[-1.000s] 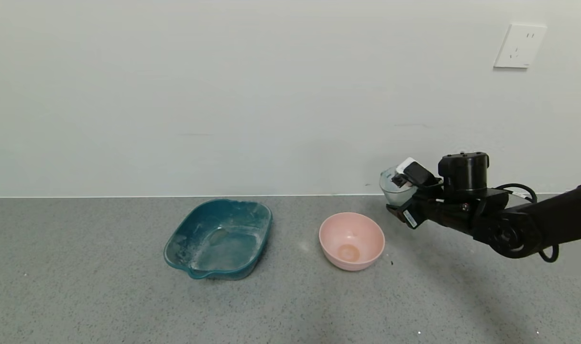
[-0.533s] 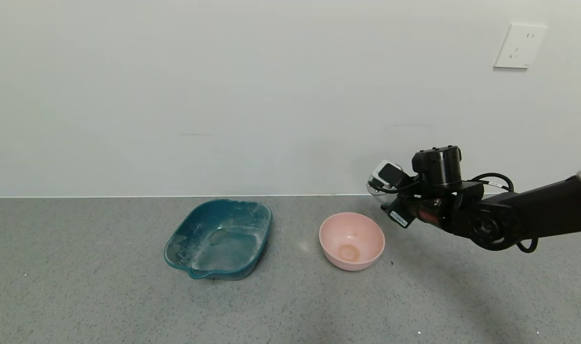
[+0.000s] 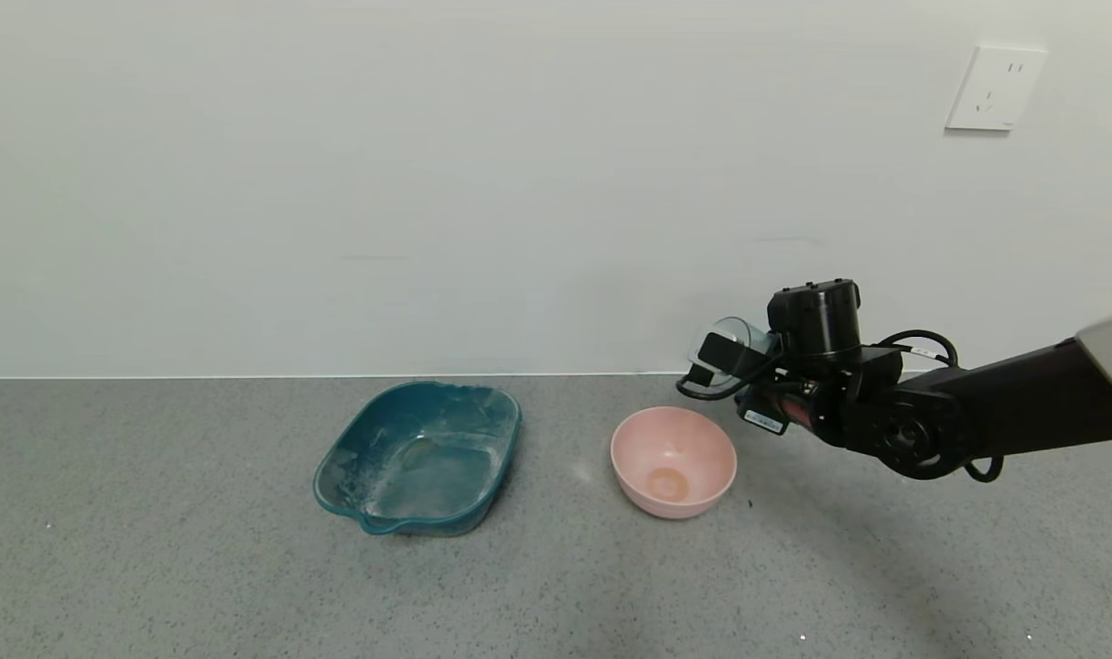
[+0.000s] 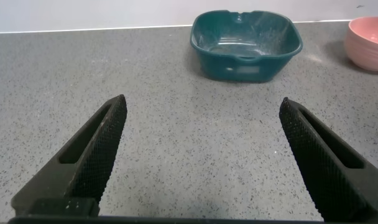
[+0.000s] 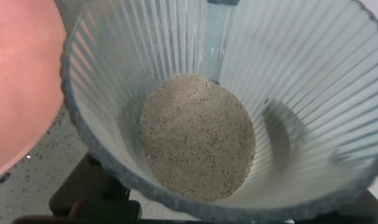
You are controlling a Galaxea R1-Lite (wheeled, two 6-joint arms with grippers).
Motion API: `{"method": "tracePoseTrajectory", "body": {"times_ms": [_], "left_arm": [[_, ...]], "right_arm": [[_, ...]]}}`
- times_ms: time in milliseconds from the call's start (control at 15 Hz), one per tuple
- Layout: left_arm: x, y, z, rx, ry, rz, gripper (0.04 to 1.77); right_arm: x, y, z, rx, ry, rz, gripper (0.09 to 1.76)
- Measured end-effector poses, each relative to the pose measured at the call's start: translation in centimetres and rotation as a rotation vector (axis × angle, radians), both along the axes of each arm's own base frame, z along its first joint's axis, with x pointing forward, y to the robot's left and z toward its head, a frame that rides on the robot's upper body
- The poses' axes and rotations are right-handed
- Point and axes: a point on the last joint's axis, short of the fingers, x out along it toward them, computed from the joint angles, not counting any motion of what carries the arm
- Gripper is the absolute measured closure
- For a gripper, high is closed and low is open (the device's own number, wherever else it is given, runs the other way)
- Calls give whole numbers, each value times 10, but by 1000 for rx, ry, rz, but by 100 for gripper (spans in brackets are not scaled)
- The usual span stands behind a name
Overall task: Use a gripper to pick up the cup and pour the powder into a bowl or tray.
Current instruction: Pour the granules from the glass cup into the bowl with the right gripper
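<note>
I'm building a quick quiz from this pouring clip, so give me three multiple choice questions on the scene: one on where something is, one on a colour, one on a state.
1. Where is the cup?
A. standing in the tray
B. held in the air, up and to the right of the bowl
C. lying on the table

2. What colour is the bowl?
A. pale pink
B. yellow
C. black

3. What state is the powder in?
A. all in the bowl
B. spilled on the table
C. inside the cup

Answers: B, the right gripper holds it aloft near the bowl; A, its walls are pink beside the teal tray; C, the right wrist view shows a mound in the cup.
</note>
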Motion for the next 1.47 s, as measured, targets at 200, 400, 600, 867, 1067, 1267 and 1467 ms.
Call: {"method": "tracePoseTrajectory", "body": {"times_ms": [200,400,600,867,1067,1267,1467], "left_arm": [[0,0,0,0,0,0,5],[0,0,0,0,0,0,5],[0,0,0,0,0,0,5],[0,0,0,1,0,0,5],[0,0,0,0,0,0,5],[0,0,0,0,0,0,5],[0,0,0,0,0,0,5]], "right_arm": [[-1,2,1,-91,-7,13,50],[-2,5,0,-144,-5,41,50],[-5,11,-2,-193,1,78,50],[-10,14,-5,-281,16,125,50],[-13,14,-5,-349,21,156,50],[-16,17,-7,-402,28,187,50],[-20,21,-9,-468,34,208,50]]}}
